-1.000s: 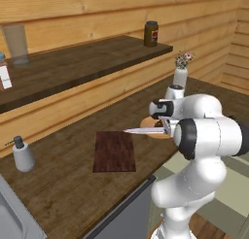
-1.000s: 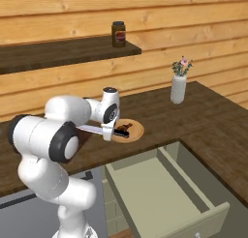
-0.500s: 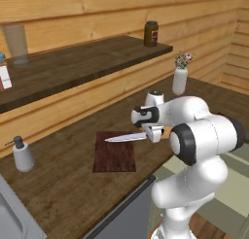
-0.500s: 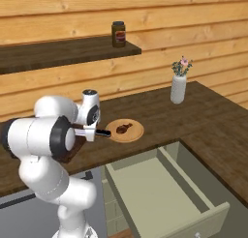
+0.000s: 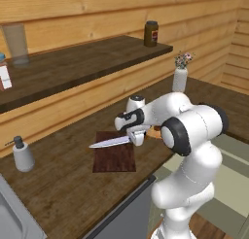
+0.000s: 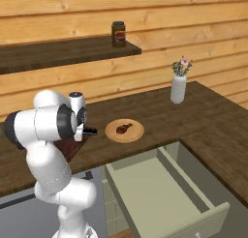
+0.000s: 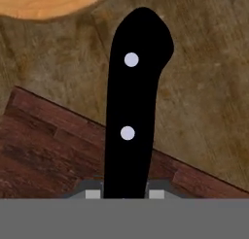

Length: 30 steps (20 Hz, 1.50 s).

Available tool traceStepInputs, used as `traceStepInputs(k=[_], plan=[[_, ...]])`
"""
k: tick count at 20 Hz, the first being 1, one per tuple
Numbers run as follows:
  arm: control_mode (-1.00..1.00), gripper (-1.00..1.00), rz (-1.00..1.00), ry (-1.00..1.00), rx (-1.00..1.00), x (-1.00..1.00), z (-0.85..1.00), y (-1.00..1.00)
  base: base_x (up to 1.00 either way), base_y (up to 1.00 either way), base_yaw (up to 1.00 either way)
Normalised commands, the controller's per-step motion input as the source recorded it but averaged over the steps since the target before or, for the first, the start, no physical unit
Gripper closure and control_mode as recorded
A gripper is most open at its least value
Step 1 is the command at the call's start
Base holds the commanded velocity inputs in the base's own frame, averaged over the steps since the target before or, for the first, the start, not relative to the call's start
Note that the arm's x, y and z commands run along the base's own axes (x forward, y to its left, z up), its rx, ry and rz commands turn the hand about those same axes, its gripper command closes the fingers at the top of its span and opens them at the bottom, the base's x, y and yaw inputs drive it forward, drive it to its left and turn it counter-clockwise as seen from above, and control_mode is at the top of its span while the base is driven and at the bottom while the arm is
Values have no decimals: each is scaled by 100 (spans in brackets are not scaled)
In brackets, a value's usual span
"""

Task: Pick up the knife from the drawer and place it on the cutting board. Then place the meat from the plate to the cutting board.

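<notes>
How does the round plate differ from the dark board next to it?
The plate is round, pale tan and has a raised rim; the cutting board is rectangular, dark reddish-brown and flat. The plate holds the meat, while nothing lies on the board yet; the knife hangs above it, gripped in the claw. The board looks larger. Both are wooden and rest on the counter.

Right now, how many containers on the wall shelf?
3: a dark brown jar with a red label at the shelf's right end, a tall translucent grey tumbler near its left end, and a blue-capped white bottle partly cut off at the left edge. More may sit beyond the frame's left edge.
</notes>
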Motion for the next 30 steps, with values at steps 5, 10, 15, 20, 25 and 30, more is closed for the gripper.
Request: traceStepInputs(k=[5,10,15,20,25,30], plan=[[-100,100,9,0,0,33,-31,52,0,0,0],[-100,100,10,0,0,31,-31,42,0,0,0],[-100,-100,1,0,-1,16,-5,0,0,0,0],[-100,-100,0,-4,0,8,19,-25,0,0,0],[-100,-100,0,-9,4,-9,50,-78,0,0,0],[-100,-100,2,-6,7,0,45,-84,0,0,0]])
